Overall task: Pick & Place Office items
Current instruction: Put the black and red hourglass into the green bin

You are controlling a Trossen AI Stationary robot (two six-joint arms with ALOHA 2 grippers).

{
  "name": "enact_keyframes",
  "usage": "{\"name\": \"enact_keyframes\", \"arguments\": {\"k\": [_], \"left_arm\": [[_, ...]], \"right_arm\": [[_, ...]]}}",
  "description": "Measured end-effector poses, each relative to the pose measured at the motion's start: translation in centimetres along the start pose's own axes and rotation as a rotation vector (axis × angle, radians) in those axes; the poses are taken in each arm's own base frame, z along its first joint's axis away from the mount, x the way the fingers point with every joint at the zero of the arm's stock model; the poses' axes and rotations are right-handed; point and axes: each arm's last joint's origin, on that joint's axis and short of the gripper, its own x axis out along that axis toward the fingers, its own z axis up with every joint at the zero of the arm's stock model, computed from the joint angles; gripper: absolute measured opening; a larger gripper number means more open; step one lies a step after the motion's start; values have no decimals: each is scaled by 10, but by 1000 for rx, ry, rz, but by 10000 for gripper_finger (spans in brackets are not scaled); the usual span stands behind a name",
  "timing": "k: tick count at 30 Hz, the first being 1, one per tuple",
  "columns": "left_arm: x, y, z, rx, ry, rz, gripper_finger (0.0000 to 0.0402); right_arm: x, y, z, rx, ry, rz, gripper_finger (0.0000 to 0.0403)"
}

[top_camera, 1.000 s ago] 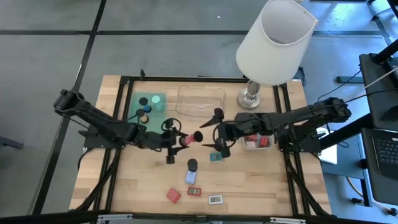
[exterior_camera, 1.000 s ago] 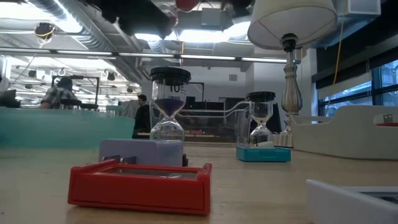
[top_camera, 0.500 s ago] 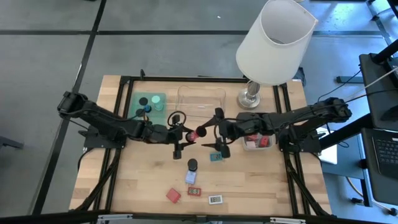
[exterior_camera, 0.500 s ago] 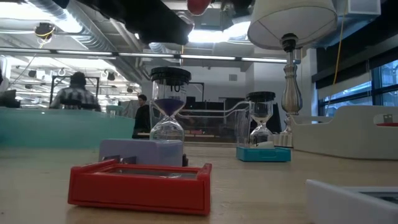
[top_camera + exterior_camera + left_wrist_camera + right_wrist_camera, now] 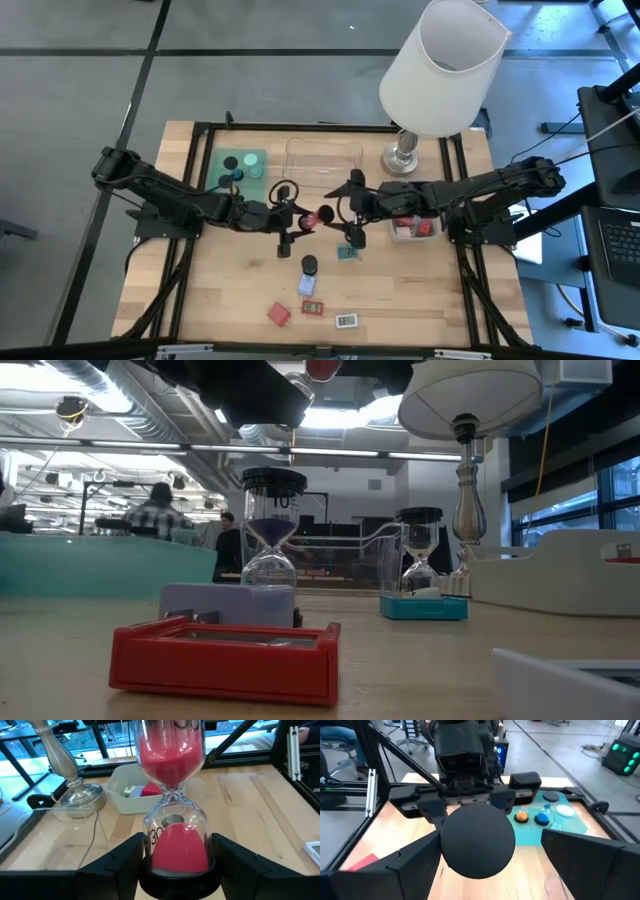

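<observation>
The left gripper point(image 5: 296, 220) is closed on the black end cap of a red sand timer point(image 5: 172, 815), held clear of the table point(image 5: 420, 300) near its middle, with the timer's free end toward the right gripper point(image 5: 350, 212). The right gripper stands with its fingers spread wide on either side of that free black cap point(image 5: 477, 841), not yet closed on it, so the item appears to be at the point of a hand-over. The timer is judged light but fragile: a thin glass waist between two hard caps, smooth and liable to slip or crack if squeezed at the bulbs. The sound place to take hold is the rim of the free cap, square across it, with modest force. Below the two grippers on the table stand a black-capped timer point(image 5: 309, 264) and a teal-based timer point(image 5: 347, 252), with a pale blue block point(image 5: 307, 285), a red block point(image 5: 278, 314) and two small flat labelled pieces point(image 5: 346, 321) nearer the front edge. The green tray point(image 5: 222, 171) at the left rear holds several small items; a clear tray point(image 5: 322, 160) sits behind the grippers, and a white bin point(image 5: 406, 230) lies under the right arm. The lamp point(image 5: 440, 70) stands at the right rear and would obstruct any high swing that way.
</observation>
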Motion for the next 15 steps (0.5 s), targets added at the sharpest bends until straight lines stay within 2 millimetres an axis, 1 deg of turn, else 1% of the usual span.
{"name": "enact_keyframes", "arguments": {"k": [6, 15], "left_arm": [[0, 1, 0, 7, -1, 0, 206], [2, 6, 2, 18, -19, 3, 206]], "right_arm": [[0, 1, 0, 15, 1, 21, 341], [1, -2, 0, 103, -1, 27, 341]]}}
